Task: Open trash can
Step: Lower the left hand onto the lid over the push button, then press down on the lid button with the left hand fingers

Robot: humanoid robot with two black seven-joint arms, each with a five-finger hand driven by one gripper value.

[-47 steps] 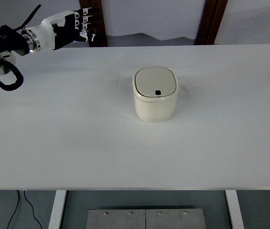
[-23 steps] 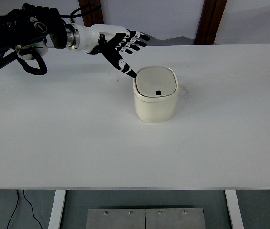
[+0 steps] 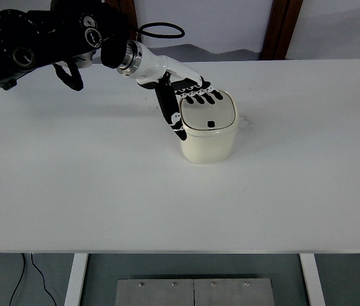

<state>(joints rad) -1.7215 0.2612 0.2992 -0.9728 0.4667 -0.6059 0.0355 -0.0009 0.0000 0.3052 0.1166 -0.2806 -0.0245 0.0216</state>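
A small cream trash can (image 3: 208,139) with a rounded square lid (image 3: 212,115) stands near the middle of the white table (image 3: 103,191). The lid is down, with a small dark button (image 3: 210,123) near its front edge. My left hand (image 3: 188,95) reaches in from the upper left and lies over the lid's back left corner. Its fingers (image 3: 202,97) are spread flat on the lid's rear part, and the thumb (image 3: 173,115) points down along the can's left side. It holds nothing. The right arm does not show.
Dark wooden posts (image 3: 278,29) stand behind the table's far edge. A black cable loop (image 3: 162,29) sticks up by the left forearm. Below the near edge are the table's legs (image 3: 76,280) and a metal plate (image 3: 194,292).
The left arm has swung from the table's far left corner toward the can. The hand now rests on the lid, where half a second ago it hovered just left of it.
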